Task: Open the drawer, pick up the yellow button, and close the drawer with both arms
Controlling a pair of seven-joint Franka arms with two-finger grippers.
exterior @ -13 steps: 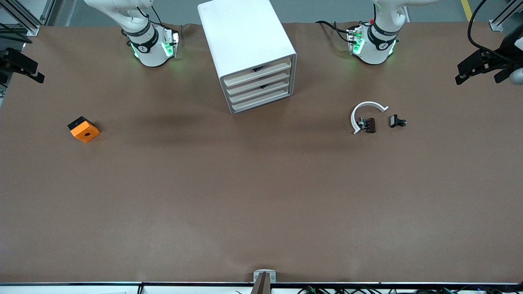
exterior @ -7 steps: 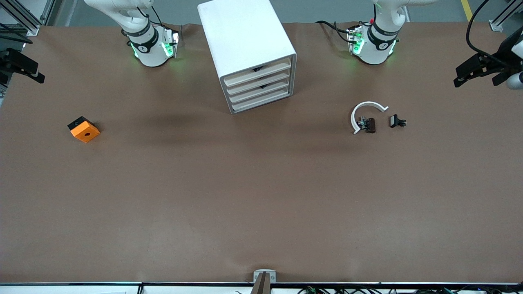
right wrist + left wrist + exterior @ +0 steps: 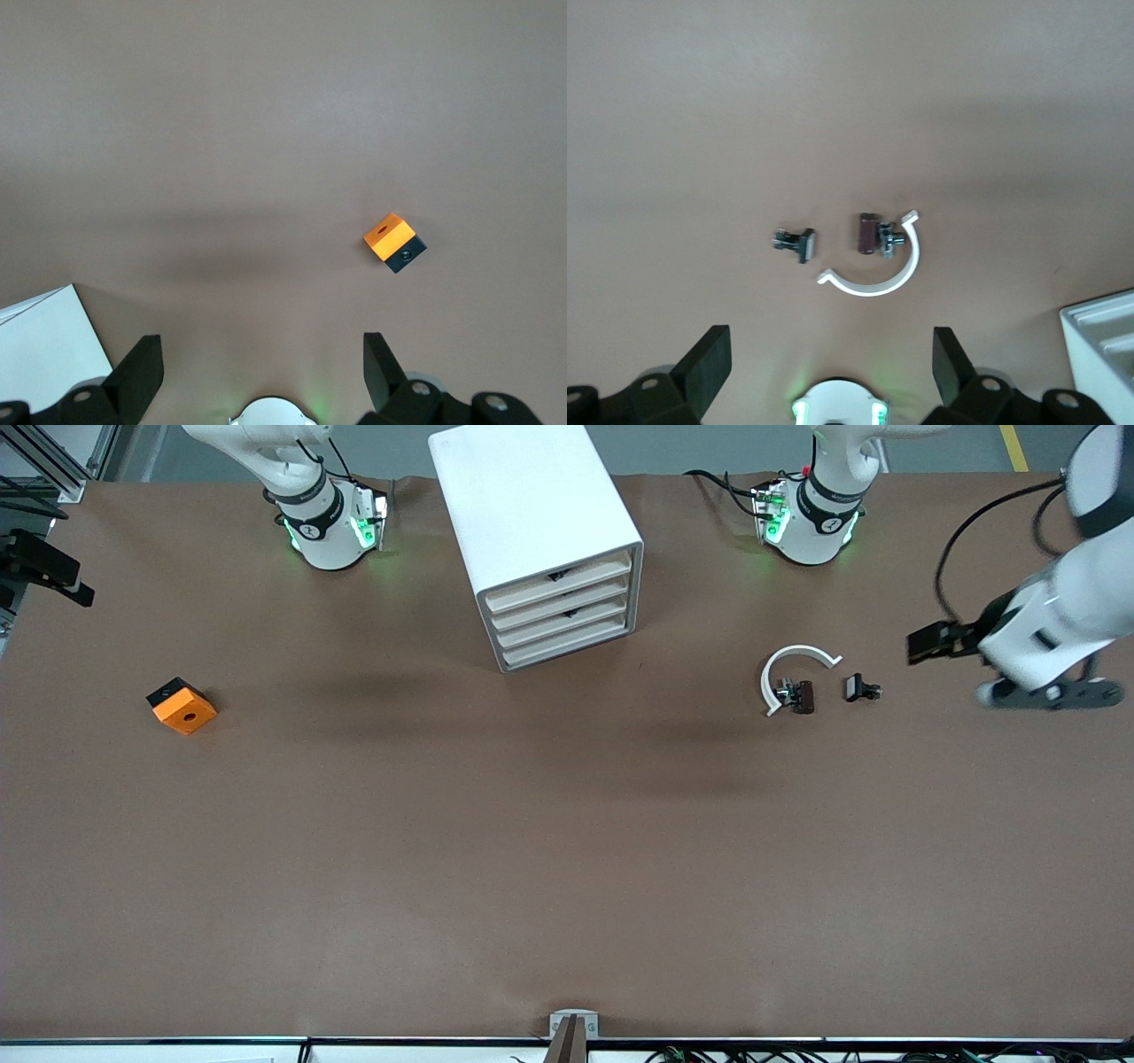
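The white drawer cabinet (image 3: 540, 545) stands on the brown surface (image 3: 567, 850) with all four drawers shut; the button cannot be seen. The left end effector (image 3: 829, 370) hangs open over the white curved clip (image 3: 879, 270). The right end effector (image 3: 258, 372), also open, is over bare surface near the orange block (image 3: 393, 243).
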